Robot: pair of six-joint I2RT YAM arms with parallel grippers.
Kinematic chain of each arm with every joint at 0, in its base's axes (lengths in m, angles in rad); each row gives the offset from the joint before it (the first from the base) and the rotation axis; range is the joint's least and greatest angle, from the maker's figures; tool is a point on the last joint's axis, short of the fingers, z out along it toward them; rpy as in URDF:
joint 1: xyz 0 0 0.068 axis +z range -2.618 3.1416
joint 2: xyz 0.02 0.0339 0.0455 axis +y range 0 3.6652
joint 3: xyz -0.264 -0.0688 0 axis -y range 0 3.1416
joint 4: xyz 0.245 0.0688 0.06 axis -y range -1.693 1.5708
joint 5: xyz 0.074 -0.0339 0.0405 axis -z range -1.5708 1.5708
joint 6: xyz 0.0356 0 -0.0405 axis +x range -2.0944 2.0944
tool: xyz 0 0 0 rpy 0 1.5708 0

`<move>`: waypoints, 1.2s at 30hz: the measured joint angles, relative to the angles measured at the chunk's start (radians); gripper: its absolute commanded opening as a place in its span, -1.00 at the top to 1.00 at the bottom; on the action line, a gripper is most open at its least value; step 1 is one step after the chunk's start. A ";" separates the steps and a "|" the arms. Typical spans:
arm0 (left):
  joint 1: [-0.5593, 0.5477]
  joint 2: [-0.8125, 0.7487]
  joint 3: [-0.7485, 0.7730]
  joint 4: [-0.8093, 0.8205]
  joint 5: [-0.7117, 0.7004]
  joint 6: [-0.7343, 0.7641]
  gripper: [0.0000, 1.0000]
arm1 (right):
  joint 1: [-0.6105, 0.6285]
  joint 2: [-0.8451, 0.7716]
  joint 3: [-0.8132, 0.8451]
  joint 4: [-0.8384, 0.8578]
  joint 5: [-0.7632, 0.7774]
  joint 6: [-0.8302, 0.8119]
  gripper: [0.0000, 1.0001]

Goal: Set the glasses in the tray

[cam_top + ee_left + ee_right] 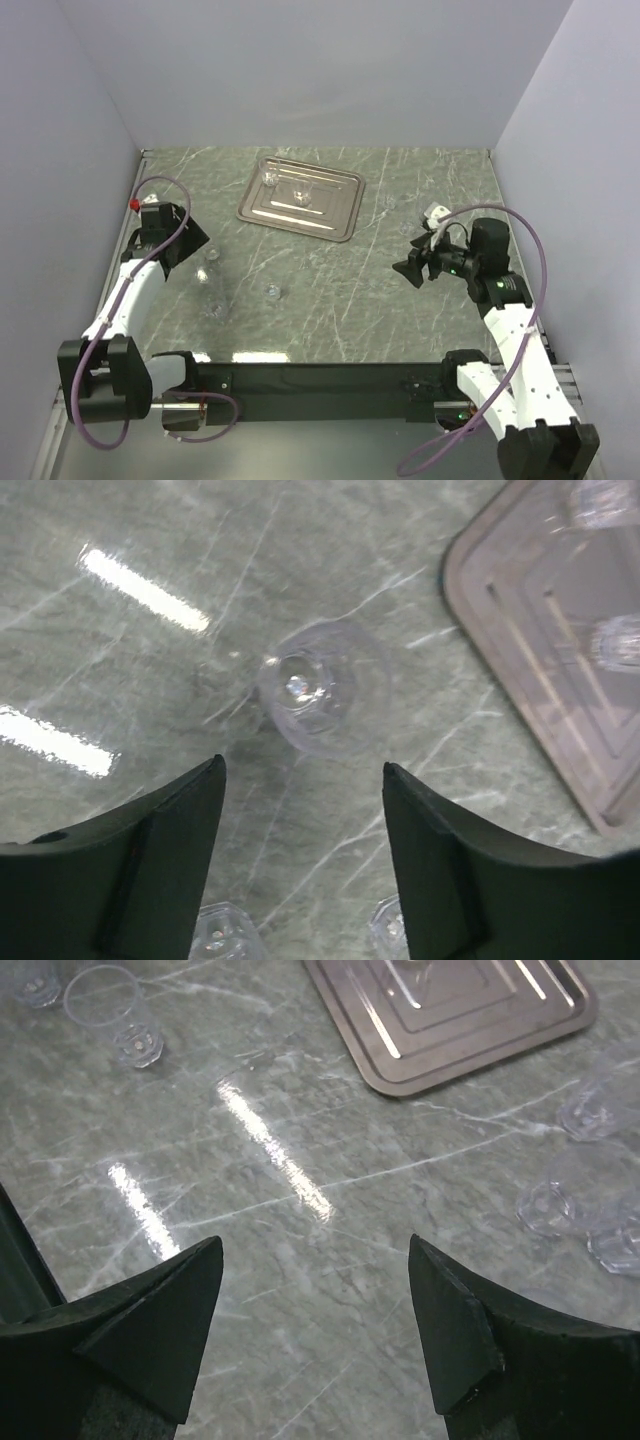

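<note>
With the left gripper (pixel 302 778) spread wide and empty, hovering over a single glass (pixel 322 690) just off the near-left corner of the tray (pixel 520 650). Right there ahead of the fingertips, not yet between them. Looks upright, though hard to call through clear walls.

Push forward and down first, so both fingers straddle the cup around its middle, and close only then. Squeeze gently: light, slick, likely to pop out or tip if pinched near the lip or off-centre. Watch the two other glasses (pixel 215 935) just behind the fingers, on the side away from the tray, so no sweeping backward.

Then lift straight up, carry over the tray's edge and set down on a bare patch inside, well clear of the two already standing toward the tray's far-left part. Release low, no dropping.

And over to the right gripper (pixel 315 1252): wide apart too, gripping nothing, out to the right of the tray, with a small cluster waiting just beside it. Plenty left on the table (pixel 400 300) on both sides of the tray.
</note>
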 measured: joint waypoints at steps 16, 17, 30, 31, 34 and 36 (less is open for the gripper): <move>0.042 0.272 0.082 -0.046 -0.005 -0.055 0.61 | -0.143 -0.028 -0.034 0.034 -0.137 0.003 -0.62; 0.042 0.291 0.090 -0.046 -0.003 -0.052 0.63 | -0.145 -0.028 -0.034 0.033 -0.138 0.002 -0.62; 0.042 0.372 0.184 -0.031 0.024 -0.012 0.99 | -0.158 -0.032 -0.034 0.030 -0.139 -0.004 -0.62; 0.042 0.370 0.187 -0.027 0.037 -0.005 0.99 | -0.158 -0.032 -0.034 0.030 -0.138 -0.005 -0.61; 0.042 0.370 0.202 -0.005 0.101 0.018 0.99 | -0.158 -0.032 -0.034 0.030 -0.139 -0.005 -0.62; 0.042 0.372 0.222 0.003 0.149 0.029 0.99 | -0.159 -0.032 -0.034 0.030 -0.138 -0.005 -0.62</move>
